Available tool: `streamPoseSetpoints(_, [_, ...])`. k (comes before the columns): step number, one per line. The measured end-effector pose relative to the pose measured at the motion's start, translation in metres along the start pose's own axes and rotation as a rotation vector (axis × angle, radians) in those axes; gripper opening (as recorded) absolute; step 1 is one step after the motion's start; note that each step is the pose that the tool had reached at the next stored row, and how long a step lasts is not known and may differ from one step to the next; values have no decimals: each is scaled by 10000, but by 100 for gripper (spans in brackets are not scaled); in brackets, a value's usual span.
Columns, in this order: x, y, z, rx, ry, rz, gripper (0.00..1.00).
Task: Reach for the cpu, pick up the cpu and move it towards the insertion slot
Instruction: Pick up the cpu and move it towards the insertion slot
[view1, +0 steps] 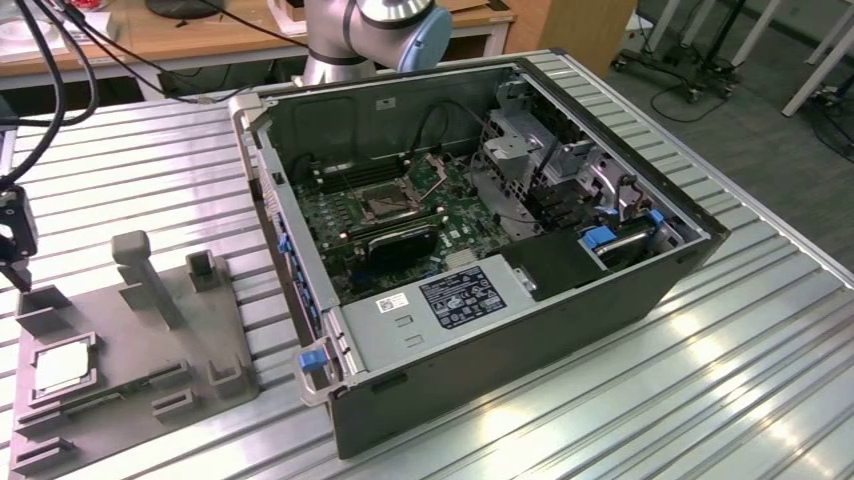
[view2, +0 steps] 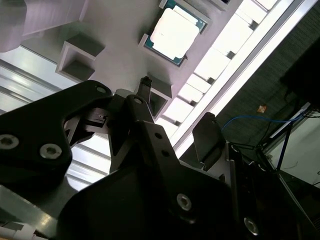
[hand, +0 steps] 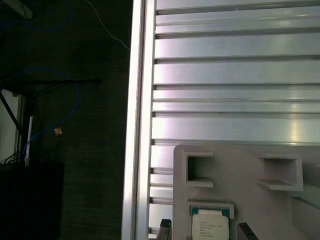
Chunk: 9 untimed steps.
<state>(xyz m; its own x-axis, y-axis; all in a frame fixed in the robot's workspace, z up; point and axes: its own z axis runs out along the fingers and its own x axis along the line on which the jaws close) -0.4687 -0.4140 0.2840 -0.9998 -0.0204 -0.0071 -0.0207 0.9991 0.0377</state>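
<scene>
Your pincer (view2: 176, 102) hangs released above the grey tray (view2: 115, 30), gripping nothing — the cpu (view2: 175, 32) lies flat in the tray's square pocket, untouched.

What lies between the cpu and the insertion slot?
In the exterior view, between cpu and insertion slot: the grey tray's raised blocks, a strip of slatted table, then the computer case's wall.
</scene>
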Motion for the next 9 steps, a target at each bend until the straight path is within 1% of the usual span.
streamPoseSetpoints(4, [0, -2, 32, 0, 0, 0, 61])
streamPoseSetpoints(9, [0, -11, 55, 1, -9, -2, 61])
